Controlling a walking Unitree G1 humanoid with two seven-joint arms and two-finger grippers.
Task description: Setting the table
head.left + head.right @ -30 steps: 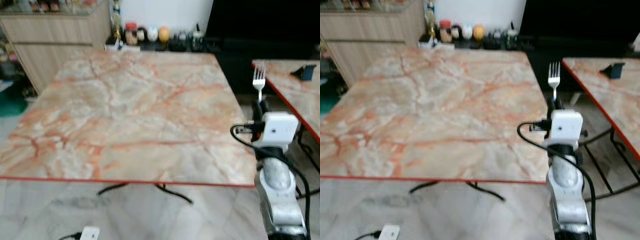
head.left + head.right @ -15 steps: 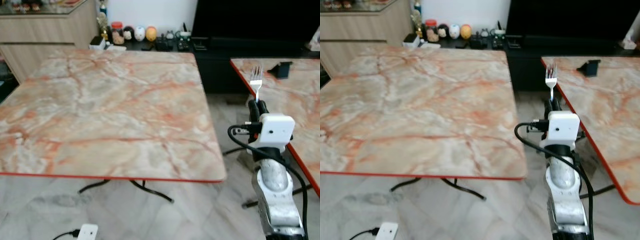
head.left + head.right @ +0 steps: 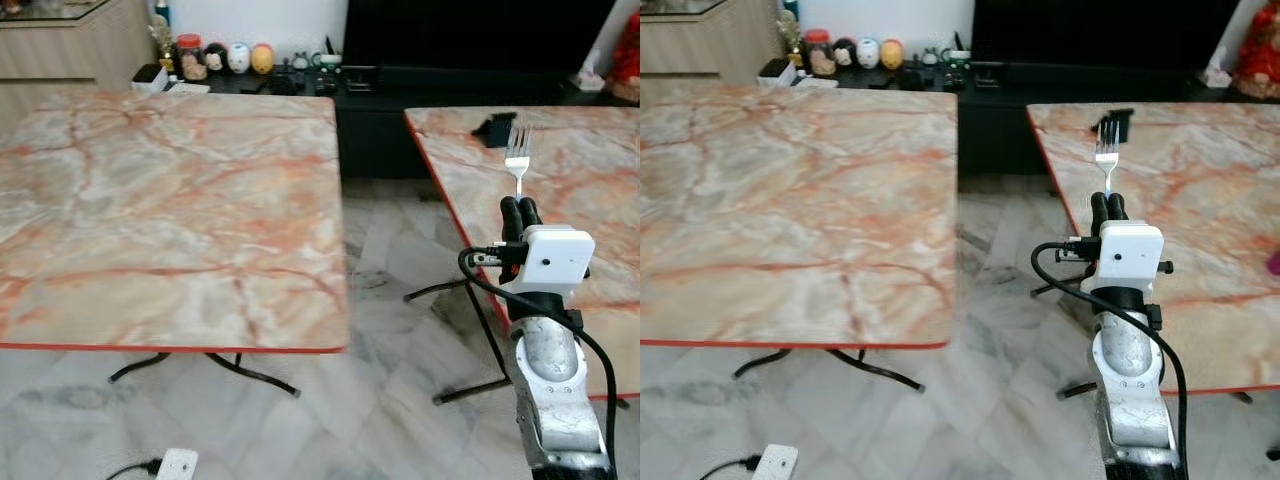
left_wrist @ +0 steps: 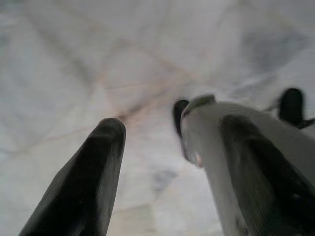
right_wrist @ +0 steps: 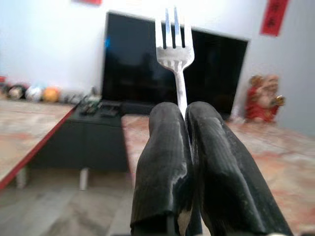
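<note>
Marble surface (image 3: 170,200) fills the left of the frame, a second marble surface (image 3: 590,170) the upper right, tiled floor (image 3: 390,300) between them. Left claw (image 4: 152,142) hangs over floor, fingers apart. At lower right, right claw (image 3: 520,208) pinches an upright fork (image 3: 517,155), tines up.

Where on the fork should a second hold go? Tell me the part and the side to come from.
Take the bare neck of the fork, just under the tines, coming from the side. The right claw is shut on the lower handle with the fork upright, tines up, so only that thin flat stretch stands free above its fingers. Pinching across the flat faces would probably hold best.
</note>
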